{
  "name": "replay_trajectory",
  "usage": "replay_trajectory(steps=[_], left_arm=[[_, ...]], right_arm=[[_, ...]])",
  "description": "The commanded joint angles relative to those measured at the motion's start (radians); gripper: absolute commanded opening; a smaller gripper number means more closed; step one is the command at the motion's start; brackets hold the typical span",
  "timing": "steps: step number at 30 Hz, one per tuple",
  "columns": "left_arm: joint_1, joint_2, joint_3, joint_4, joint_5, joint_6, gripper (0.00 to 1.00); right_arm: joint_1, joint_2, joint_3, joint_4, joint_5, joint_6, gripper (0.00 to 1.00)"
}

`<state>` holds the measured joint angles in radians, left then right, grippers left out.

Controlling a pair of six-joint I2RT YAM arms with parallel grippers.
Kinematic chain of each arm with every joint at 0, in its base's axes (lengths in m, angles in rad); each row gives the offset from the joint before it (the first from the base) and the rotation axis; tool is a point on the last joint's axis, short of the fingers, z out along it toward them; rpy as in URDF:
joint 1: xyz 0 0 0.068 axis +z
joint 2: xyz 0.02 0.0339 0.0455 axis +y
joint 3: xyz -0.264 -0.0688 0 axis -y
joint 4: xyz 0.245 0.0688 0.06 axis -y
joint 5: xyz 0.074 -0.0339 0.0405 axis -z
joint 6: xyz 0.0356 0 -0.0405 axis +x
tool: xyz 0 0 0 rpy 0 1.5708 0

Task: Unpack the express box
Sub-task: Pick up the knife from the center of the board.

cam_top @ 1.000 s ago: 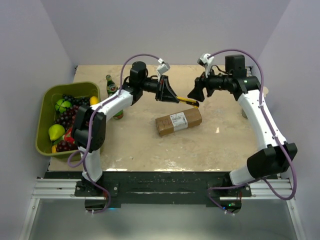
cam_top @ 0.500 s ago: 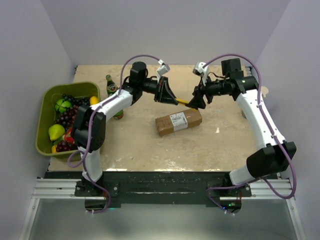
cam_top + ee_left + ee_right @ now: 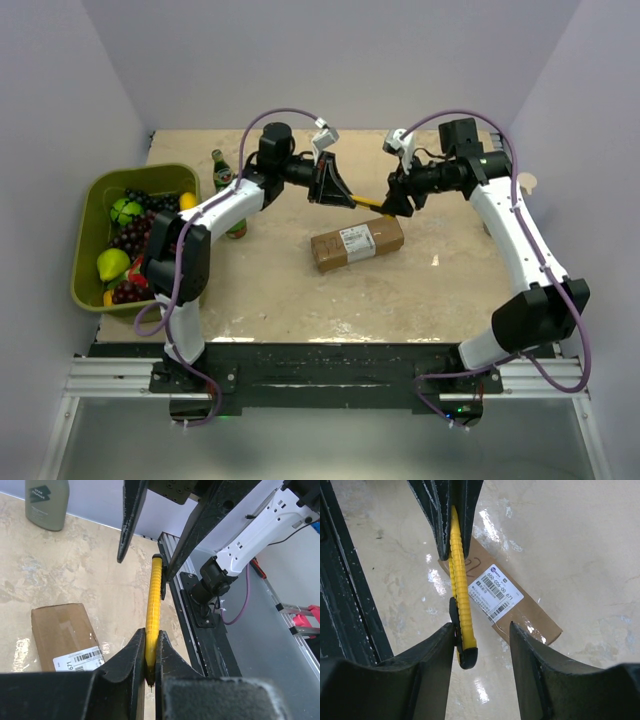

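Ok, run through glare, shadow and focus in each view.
Top view: even light, no hard shadows on the table around the express box. Right wrist view: white glare patches on the table beside the box, its label still readable. Left wrist view: the yellow knife is sharp, the left tool a featureless black.

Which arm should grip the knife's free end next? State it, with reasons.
Right. The right gripper straddles the free end of the yellow utility knife, jaws open. The left gripper is shut on the knife's other end, so it is occupied.
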<state>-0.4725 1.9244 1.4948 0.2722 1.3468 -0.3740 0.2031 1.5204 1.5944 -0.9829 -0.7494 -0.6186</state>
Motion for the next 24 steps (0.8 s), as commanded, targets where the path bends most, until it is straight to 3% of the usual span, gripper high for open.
replay_trajectory(steps=[1,8,12,16,19,24], left_arm=[[-0.002,-0.045,0.022,0.039,0.046,-0.013,0.0],[-0.002,-0.041,0.025,0.047,0.035,-0.016,0.0],[-0.014,-0.036,0.042,0.055,0.048,-0.014,0.0],[-0.023,-0.022,0.038,0.1,0.066,-0.054,0.0],[-0.031,-0.022,0.039,0.104,0.068,-0.052,0.0],[-0.051,-0.013,0.054,0.107,0.074,-0.051,0.0]], right_arm=[[0.001,0.021,0.022,0.043,0.056,0.031,0.48],[0.001,0.037,0.036,0.012,0.071,0.017,0.44],[0.004,0.052,0.035,0.044,0.099,0.054,0.26],[0.033,0.053,0.029,0.102,0.099,0.115,0.14],[0.051,0.072,0.048,0.125,0.107,0.151,0.06],[0.1,0.098,0.07,0.142,0.137,0.174,0.01]])
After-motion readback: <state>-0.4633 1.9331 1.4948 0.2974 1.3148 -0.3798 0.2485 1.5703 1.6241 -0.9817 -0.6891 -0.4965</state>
